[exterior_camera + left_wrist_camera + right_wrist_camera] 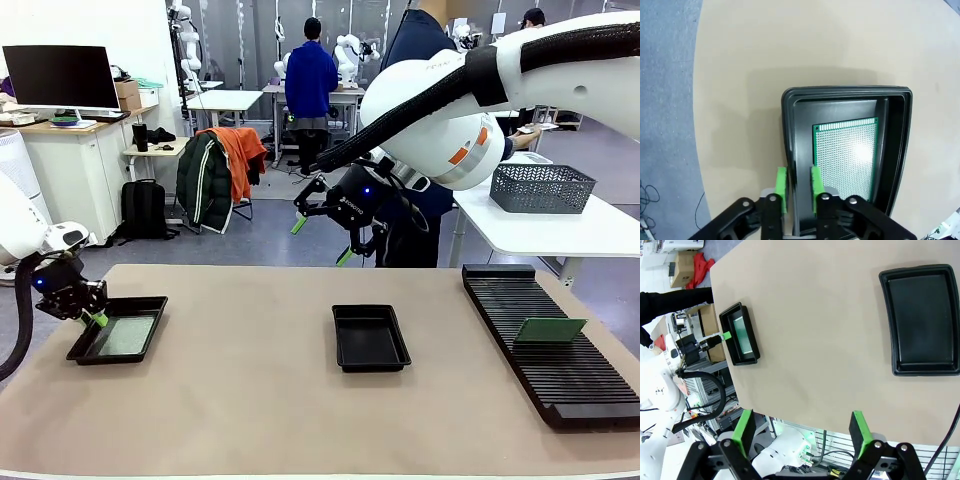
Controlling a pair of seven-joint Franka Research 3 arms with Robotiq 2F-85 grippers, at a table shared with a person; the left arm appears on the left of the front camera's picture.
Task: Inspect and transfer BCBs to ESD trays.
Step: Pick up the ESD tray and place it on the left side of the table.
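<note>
One black ESD tray [140, 301] lies at the table's left, with a pale green BCB [125, 336] flat on its floor. My left gripper [90, 312] sits low at that tray's left rim. In the left wrist view the tray [845, 91] and the BCB [846, 155] lie just ahead, and the left gripper [798, 192] has its jaws partly apart astride the rim, holding nothing. A second ESD tray [370, 366] lies empty at mid-table. My right gripper [320, 241] hangs open high above the far edge; from the right gripper [801, 425] both trays [752, 358] [922, 320] are visible below.
A long black slotted rack [560, 375] runs along the table's right side, with another green BCB [550, 330] standing upright in it. A grey mesh basket [542, 187] stands on a white side table beyond. A person in dark clothes [425, 215] stands behind the right arm.
</note>
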